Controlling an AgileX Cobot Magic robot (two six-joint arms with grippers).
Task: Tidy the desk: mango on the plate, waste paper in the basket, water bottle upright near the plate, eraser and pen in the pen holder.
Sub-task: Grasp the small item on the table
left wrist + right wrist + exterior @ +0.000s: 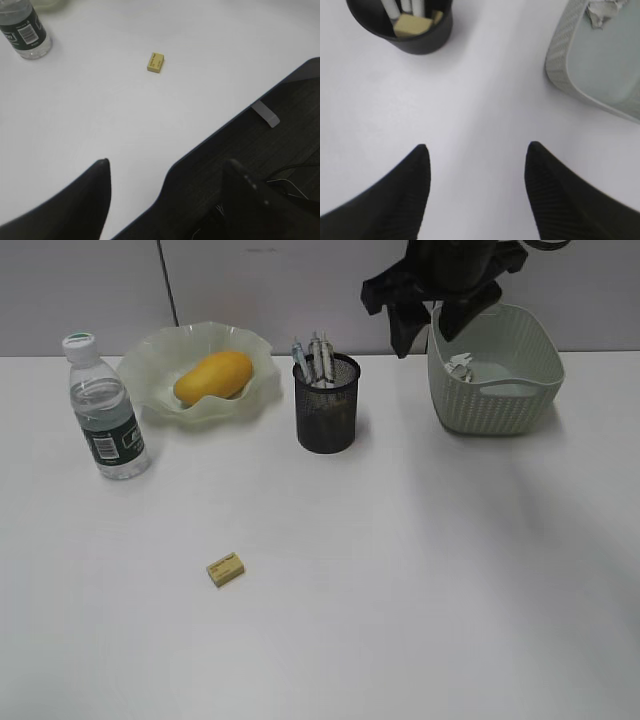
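Observation:
A small yellow eraser [227, 568] [156, 63] lies alone on the white desk [420, 580], front left. The mango [213, 377] rests in the wavy-rimmed plate [148, 368]. Left of the plate the water bottle [105, 410] [25, 31] stands upright. Pens [315, 360] [400, 7] stick out of the black mesh pen holder [326, 405] [415, 40], with a second yellow eraser [411, 24] inside. Waste paper [462, 365] [604, 11] lies in the basket [500, 405] [565, 55]. My right gripper [428, 332] [476, 147] hangs open and empty between holder and basket. My left gripper [167, 167] is open and empty over the desk's near edge.
The desk's front edge [235, 117] runs diagonally through the left wrist view, with dark floor and cables [290, 180] beyond it. A grey wall panel [280, 290] stands behind the desk. Bare tabletop surrounds the loose eraser.

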